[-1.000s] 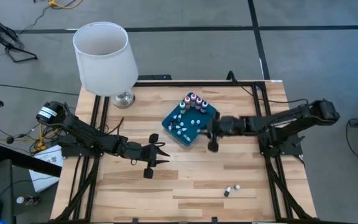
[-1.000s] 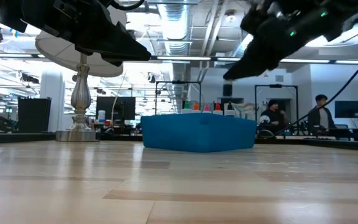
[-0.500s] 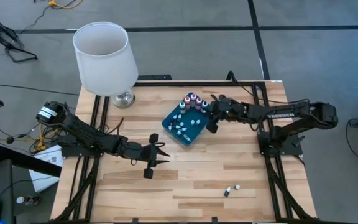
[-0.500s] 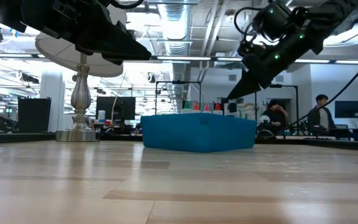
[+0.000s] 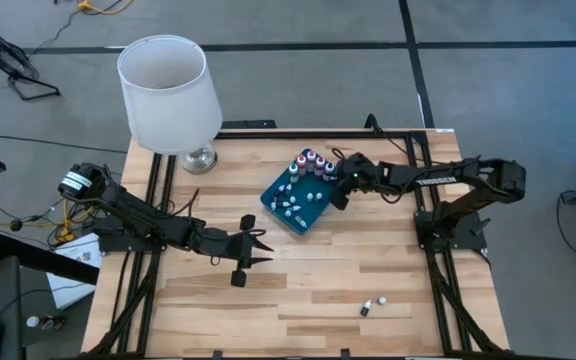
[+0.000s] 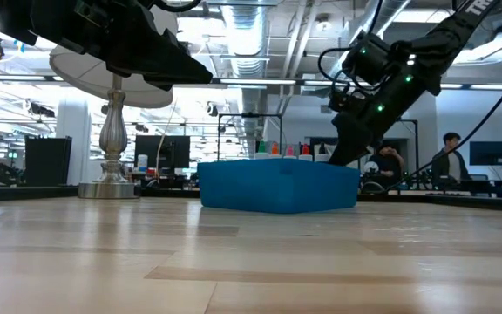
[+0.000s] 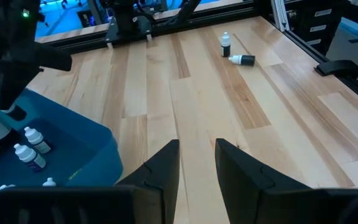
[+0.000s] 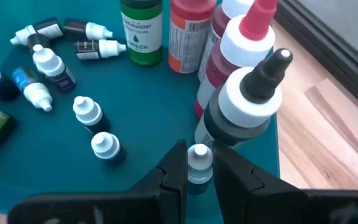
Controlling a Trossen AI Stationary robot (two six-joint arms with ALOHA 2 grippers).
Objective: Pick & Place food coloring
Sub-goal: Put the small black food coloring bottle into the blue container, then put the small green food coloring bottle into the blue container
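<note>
Above the teal tray (image 5: pixel 278 203), the right gripper (image 8: pixel 199 165) pinched a small white-capped food coloring bottle (image 8: pixel 198 160) between its nearly closed fingers.

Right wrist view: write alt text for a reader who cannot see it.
The right gripper has its dark fingers closed on a tiny white-capped bottle over a teal tray. More small bottles lie scattered in the tray, beside upright green, red and black-tipped bottles; wooden table shows beyond the rim.
</note>
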